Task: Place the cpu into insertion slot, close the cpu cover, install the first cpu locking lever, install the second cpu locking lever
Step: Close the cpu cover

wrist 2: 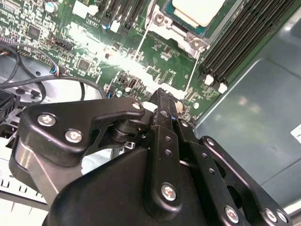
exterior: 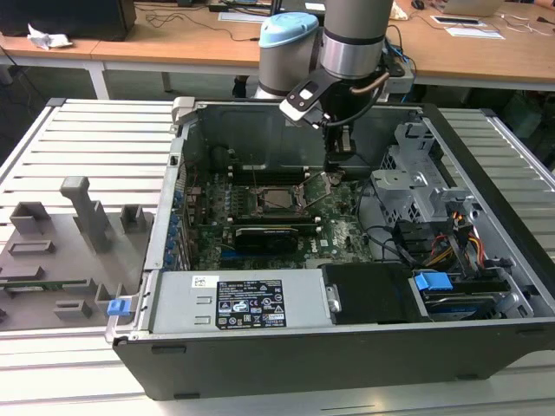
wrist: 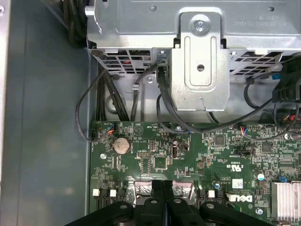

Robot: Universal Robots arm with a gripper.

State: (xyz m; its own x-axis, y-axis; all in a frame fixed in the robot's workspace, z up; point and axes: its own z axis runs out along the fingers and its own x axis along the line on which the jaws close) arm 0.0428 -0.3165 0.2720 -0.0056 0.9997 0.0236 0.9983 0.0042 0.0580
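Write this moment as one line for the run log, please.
cpu seated in insertion slot | gripper beside slot, above motherboard | jaws shut

Even room light; glare on motherboard (wrist 2: 94, 52); case (exterior: 247, 130) interior shadowed

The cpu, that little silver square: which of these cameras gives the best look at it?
The exterior view: the cpu shows whole, from above. The second wrist view is closer, but the picture's edge cuts the cpu off. The first wrist view faces another stretch of the motherboard.
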